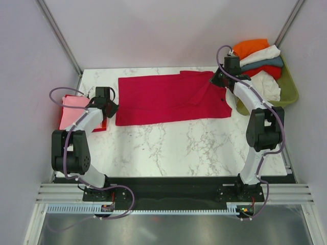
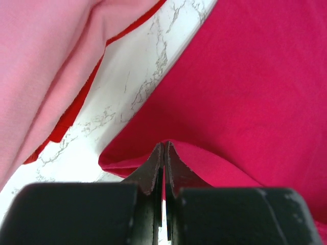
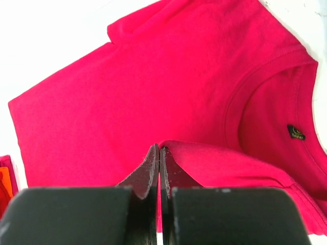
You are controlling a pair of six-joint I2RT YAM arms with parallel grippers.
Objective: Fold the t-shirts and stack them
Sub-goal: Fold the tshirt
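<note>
The crimson t-shirt (image 1: 163, 99), soft, light and limp, lay spread on the bench (image 1: 194, 148) beside the olive-green basket (image 1: 292, 88), with the right gripper (image 3: 158, 149) clamped on its corner nearest the basket and the left gripper (image 2: 164, 146) clamped on its farthest edge, both judged sound edge holds.

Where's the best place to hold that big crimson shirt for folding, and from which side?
Pinch the crimson shirt at its two short ends, coming in from left and right. It lies spread sideways on the table, so end grips should lift it evenly. The left end effector and right end effector are shut there.
</note>
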